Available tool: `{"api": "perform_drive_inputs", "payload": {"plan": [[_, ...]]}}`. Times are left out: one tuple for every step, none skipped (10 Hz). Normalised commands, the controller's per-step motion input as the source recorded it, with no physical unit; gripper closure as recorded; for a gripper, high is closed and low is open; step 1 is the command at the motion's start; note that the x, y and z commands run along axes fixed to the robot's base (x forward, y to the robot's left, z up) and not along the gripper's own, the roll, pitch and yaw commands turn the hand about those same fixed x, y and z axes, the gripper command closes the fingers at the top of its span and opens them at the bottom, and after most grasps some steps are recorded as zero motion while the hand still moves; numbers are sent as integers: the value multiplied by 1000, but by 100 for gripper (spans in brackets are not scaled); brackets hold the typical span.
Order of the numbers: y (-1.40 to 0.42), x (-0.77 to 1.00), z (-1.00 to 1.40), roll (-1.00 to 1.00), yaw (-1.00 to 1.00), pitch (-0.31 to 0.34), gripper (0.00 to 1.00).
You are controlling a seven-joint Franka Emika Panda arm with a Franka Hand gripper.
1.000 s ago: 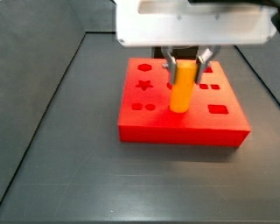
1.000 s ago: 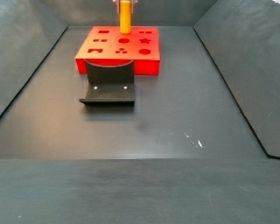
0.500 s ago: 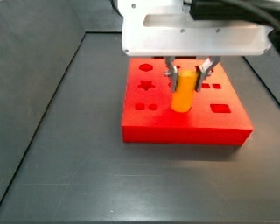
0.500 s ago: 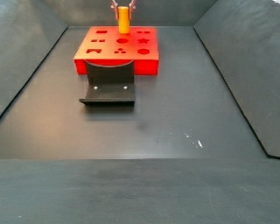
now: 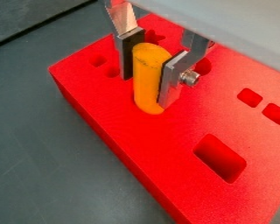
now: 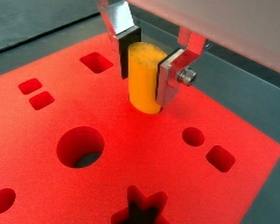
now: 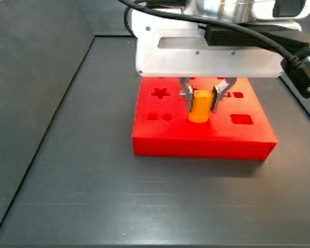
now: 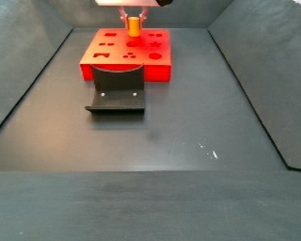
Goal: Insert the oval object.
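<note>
The oval object [image 5: 146, 80] is held upright between the 2 silver fingers of the gripper [image 5: 152, 63], clamped on both sides in both wrist views [image 6: 143, 77]. Its lower end is down inside the hole in the red block [image 5: 119, 140]; the hole is hidden by the peg itself, so its depth cannot be told. In a side view, at upper centre, only a short orange length [image 7: 198, 107] shows below the gripper's white housing. In a side view, the gripper [image 8: 132, 11] is cut off at the top edge. The fixture [image 8: 117, 91] stands just in front of the block [image 8: 125, 55].
</note>
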Motion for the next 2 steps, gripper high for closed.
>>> {"api": "perform_drive_inputs", "payload": {"plan": [[0, 0, -166, 13, 0, 21, 100], [0, 0, 0, 0, 0, 0, 100]]}}
